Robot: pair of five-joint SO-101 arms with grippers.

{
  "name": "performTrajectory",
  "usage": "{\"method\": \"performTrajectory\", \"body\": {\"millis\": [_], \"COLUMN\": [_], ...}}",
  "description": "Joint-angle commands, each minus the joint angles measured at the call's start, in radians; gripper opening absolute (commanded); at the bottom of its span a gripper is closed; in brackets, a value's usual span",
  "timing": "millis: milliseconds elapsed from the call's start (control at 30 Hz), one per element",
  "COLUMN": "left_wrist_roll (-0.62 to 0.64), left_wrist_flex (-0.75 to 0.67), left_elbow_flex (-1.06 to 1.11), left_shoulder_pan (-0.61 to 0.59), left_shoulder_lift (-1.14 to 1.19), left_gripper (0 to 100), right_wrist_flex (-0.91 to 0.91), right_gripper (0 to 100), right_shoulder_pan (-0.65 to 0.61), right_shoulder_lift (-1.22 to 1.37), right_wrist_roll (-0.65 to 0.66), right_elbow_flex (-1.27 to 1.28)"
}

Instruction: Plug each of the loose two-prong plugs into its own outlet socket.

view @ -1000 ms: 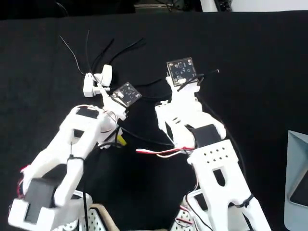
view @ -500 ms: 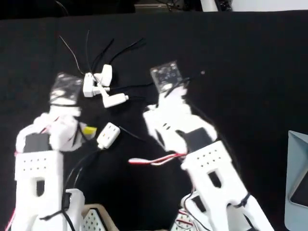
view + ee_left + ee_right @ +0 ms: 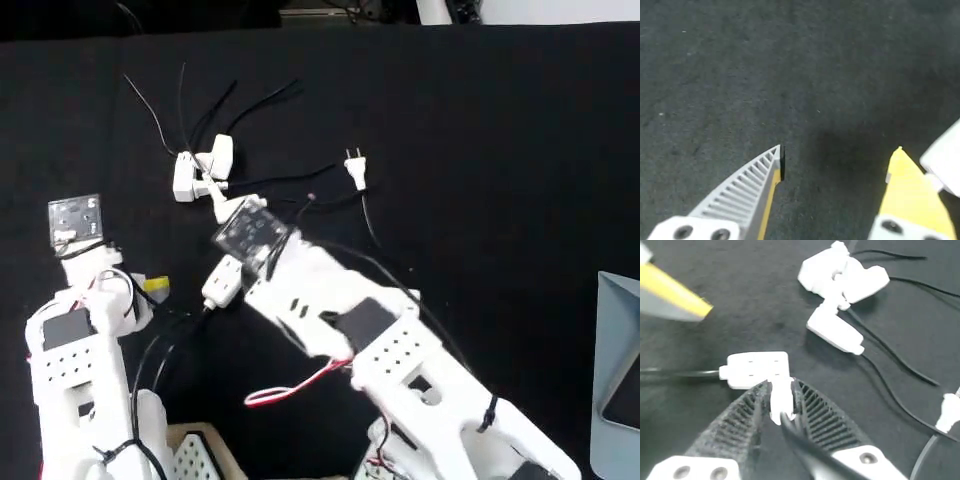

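Left arm: my left end effector (image 3: 837, 160) is nearest to me, its jaws spread wide with nothing between them, over bare black desk (image 3: 740, 60).
Right arm: my right end effector (image 3: 781, 386) is clamped on a white two-prong plug (image 3: 781, 402).
Held plug: in my view its front end overlaps the edge of the lone outlet socket (image 3: 757, 371), which lies flat on the desk. The prongs are hidden, so I can't tell whether they are in.
Step in hand: I judge this to be getting that plug into the lone outlet socket, though I can't tell how far along it is.
Next move: unless the prongs are already in, I'd bring them to the slots and press straight along them. The socket lies loose, so it may slide away unless the free arm braces it.
Sockets counted: four, the lone one and, farther off, a socket cluster (image 3: 860, 280) of three white bodies touching one another. I can't tell if any of those is already filled.
Plugs counted: two that I can make out, the held one and a loose plug (image 3: 355, 168) farthest out, well apart from the cluster.
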Motion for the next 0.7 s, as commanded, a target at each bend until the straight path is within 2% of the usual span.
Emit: {"method": "performTrajectory", "body": {"millis": [0, 267, 367, 667], "left_wrist_roll": [0.011, 0.011, 0.011, 0.011], "left_wrist_flex": [-0.068, -0.072, -0.072, -0.072], "left_elbow_flex": [0.035, 0.047, 0.047, 0.048], "left_shoulder_pan": [-0.018, -0.021, -0.021, -0.021], "left_shoulder_lift": [-0.011, -0.015, -0.014, -0.014], "left_gripper": [33, 33, 33, 33], "right_wrist_flex": [0.034, 0.038, 0.037, -0.043], "right_gripper": [1.2, 1.1, 1.1, 1.1], "right_shoulder_pan": [-0.049, -0.068, -0.068, -0.025], "right_shoulder_lift": [0.087, 0.424, 0.473, 0.556], "right_wrist_roll": [0.014, 0.025, 0.063, 0.064], "right_elbow_flex": [-0.134, -0.349, -0.372, -0.381]}}
